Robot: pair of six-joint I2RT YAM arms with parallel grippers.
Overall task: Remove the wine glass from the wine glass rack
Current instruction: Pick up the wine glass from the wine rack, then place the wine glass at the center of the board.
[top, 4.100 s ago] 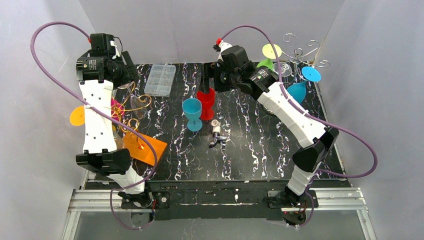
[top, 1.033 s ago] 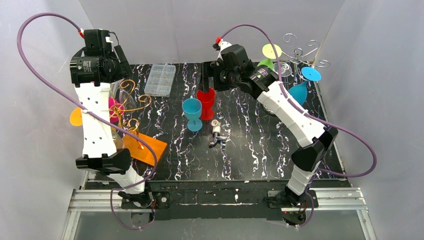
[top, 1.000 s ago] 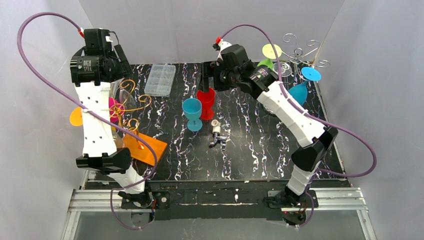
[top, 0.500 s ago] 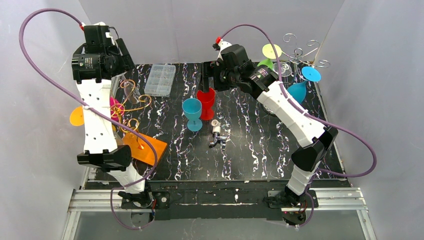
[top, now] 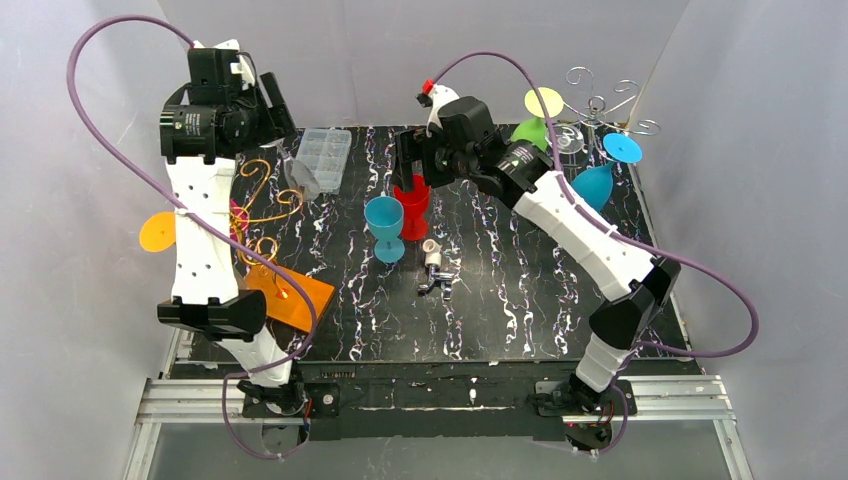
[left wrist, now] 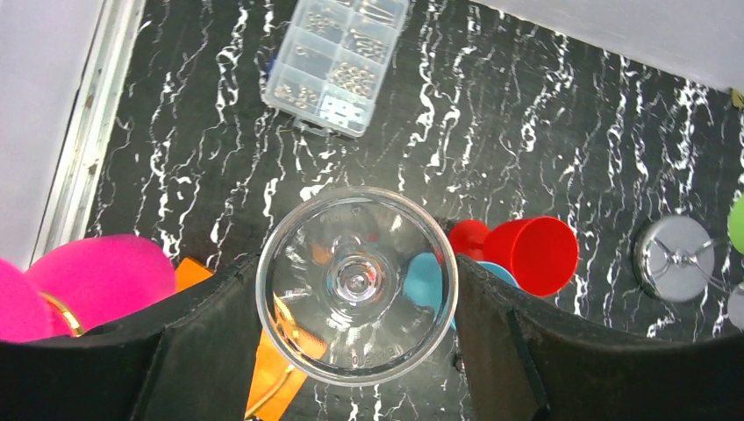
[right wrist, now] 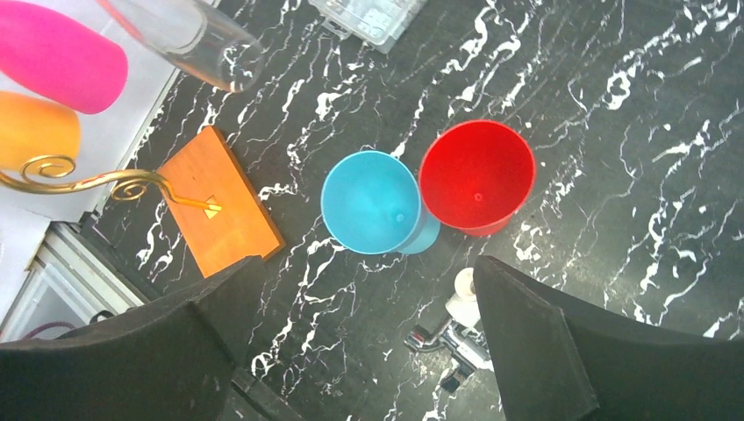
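Two black fingers point(left wrist: 206, 342) of the left gripper point(left wrist: 355, 289) are pressing on opposite sides of the foot of the clear wine glass point(top: 303, 176). They are gripping it by the thin rim of its foot. The glass is hanging tilted in the air over the far left of the table point(top: 520, 280). It is clear of the gold wire rack point(top: 265, 195) and close to the clear parts box point(top: 325, 157).

The main danger is probably slipping. The thin round foot is giving the pads little to bite on, so a quick swing or a jolt could let it slide out and drop. Squeezing harder to prevent that could crack it.

A low path back towards the left could catch the bowl on the rack's curls. That could shake the pink glass point(left wrist: 96, 272), which is hanging there.

Setting it down is also looking risky, since a tilted glass released too early could topple or land on the box.

The right gripper point(right wrist: 364, 298) is hovering with jaws wide apart and empty above the blue cup point(right wrist: 368, 202) and red cup point(right wrist: 476, 175). A set-down in the middle could therefore crowd both arms.
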